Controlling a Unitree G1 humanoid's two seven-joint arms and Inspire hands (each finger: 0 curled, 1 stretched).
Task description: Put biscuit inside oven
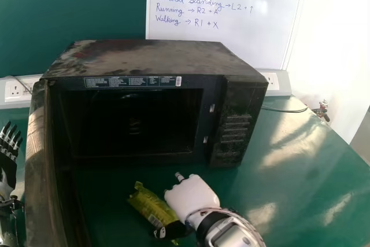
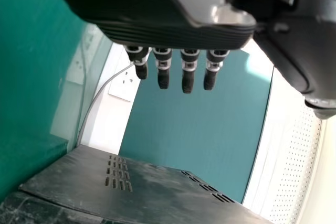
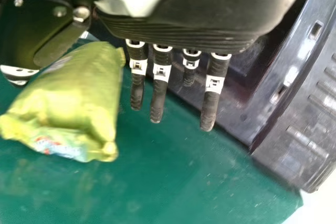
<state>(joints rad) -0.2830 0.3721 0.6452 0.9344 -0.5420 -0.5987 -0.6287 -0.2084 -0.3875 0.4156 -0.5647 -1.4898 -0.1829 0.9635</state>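
Right hand's fingers [image 3: 208, 111] straight, not curled round anything; thumb [image 1: 173, 231] over the near end of the biscuit packet [image 1: 151, 207]; whether it touches I cannot tell. Right hand [image 1: 193, 196] at the lower middle of the head view; packet just beside it, yellow-green, lying aslant on the green table [image 1: 300, 143], before the oven [image 1: 144, 56] and outside it.

Left hand [image 1: 7, 166] at the left edge of the head view, beyond the open door; its fingers straight too, holding nothing; the left wrist view has it above the oven's vented casing.

Farther out: oven across the middle of the frame; door [image 1: 40, 160] swung wide down the left side; dark cavity [image 1: 136, 122] facing the robot, control panel [image 1: 234, 125] to the right of it; whiteboard [image 1: 225, 15] with handwriting at upper right; wall socket [image 1: 16, 88] at far left.

Progress, as I judge it: door open, so the way in is ready; packet within the right hand's reach but ungripped; I'd call it the early part of the job, at the grasp. Left to do: close fingers and thumb on the packet, lift it, carry it over the sill, set it down inside, draw the hand out; shutting the door perhaps, though the task does not ask for it.
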